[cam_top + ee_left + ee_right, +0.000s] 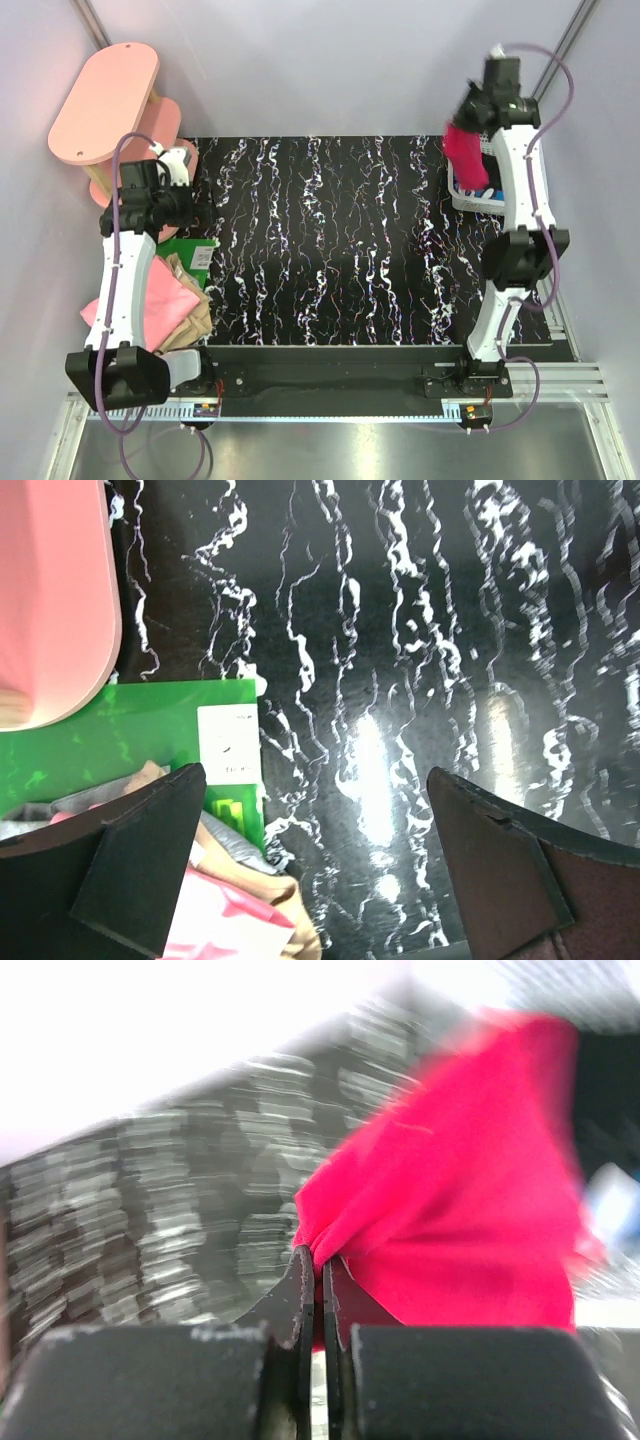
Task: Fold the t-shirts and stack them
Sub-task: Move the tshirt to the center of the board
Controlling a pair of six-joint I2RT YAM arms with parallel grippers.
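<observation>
- Three seen: crimson t-shirt (450,1190), light pink t-shirt (160,305), tan t-shirt (198,310).
- Crimson one pinched in right gripper (318,1260); left gripper (312,775) spread wide, empty.
- One white label (228,742) on green sheet (130,730): illegible.

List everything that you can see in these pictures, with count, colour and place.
table: one, black with white veins, centre
shelves: three tiers, pink, far left corner
basket: one, white, far right of the table
crimson shirt: one, hanging from the right hand above the basket
pink shirt: one, in a pile at the near left edge
tan shirt: at least one, same pile
green sheet: one, partly under that pile
left hand: one, black, open, empty, over the table's left side
right hand: one, black, shut on the crimson shirt
</observation>
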